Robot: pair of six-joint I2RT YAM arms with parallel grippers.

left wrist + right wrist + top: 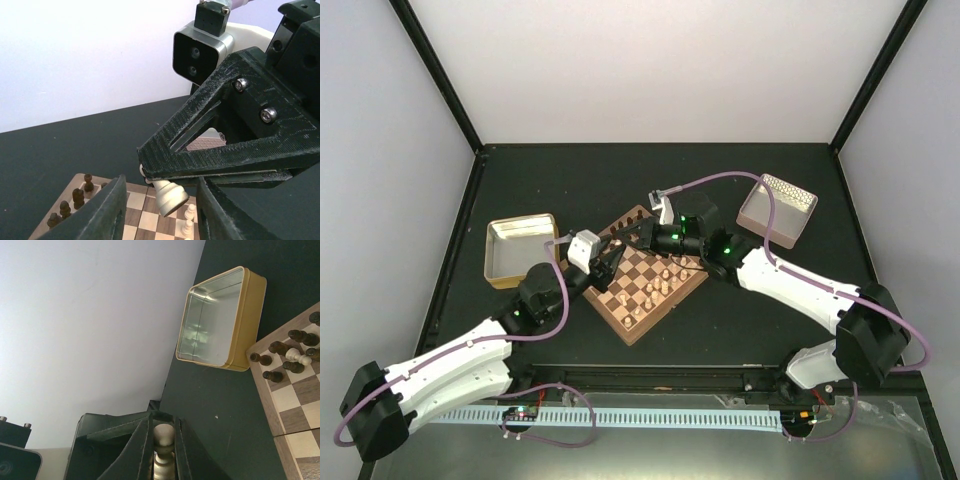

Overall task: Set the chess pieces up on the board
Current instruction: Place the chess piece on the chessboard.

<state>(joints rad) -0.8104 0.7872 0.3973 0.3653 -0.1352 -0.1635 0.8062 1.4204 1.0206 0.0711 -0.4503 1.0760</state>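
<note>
My right gripper (163, 440) is shut on the round head of a pale cream chess piece (163, 436) and holds it tilted above the board (645, 290). In the left wrist view the piece's wide base (171, 198) hangs from the right gripper's fingers (210, 160). My left gripper (162, 212) is open around that base, with a gap on each side. On the board stand dark pieces (75, 197) along the far edge and pale pieces (188, 220) nearer. In the top view the two grippers meet over the board's upper left edge.
A shallow yellowish metal tray (520, 247) sits left of the board, seen too in the right wrist view (220, 320). A pinkish bin (777, 210) stands at the back right. Dark pieces and one pale piece (299, 358) crowd the board corner.
</note>
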